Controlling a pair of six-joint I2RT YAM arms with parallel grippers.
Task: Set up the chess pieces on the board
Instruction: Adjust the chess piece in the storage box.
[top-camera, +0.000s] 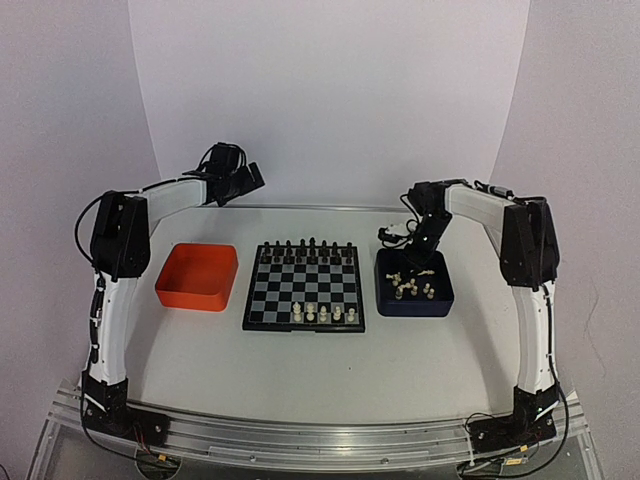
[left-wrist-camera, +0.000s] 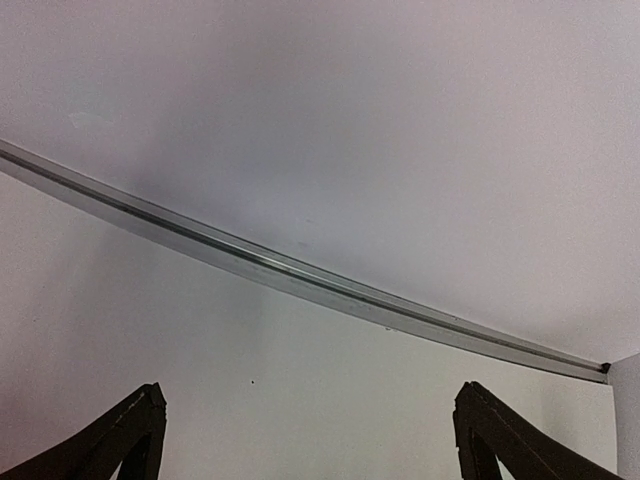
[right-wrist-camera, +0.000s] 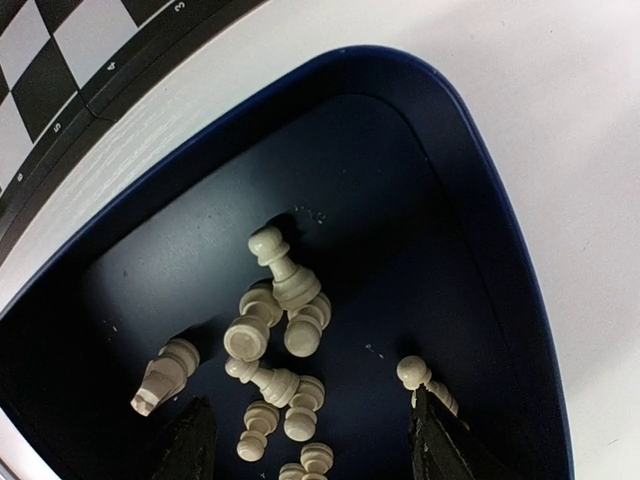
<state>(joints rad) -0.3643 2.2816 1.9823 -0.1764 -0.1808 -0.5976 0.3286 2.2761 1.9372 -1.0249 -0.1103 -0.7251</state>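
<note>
— Start on the left. What do you have?
— My left claw (top-camera: 236, 180) hangs high at the back, spread wide and pinching nothing. The orange tray (top-camera: 195, 272) sits below it, on the nearer side.
— And the board?
— The board (top-camera: 300, 285) lies between my two claws, with a few cream men on its near row. My right claw (right-wrist-camera: 312, 445) is down in the dark blue tray (right-wrist-camera: 400, 200), fingers apart and gripping nothing. The loose chess pieces (right-wrist-camera: 285, 280) lie toppled between and just ahead of them.
— Which step is that?
— Picking the next piece, I'd say. It calls for centring on one piece and closing without catching its neighbours.
</note>
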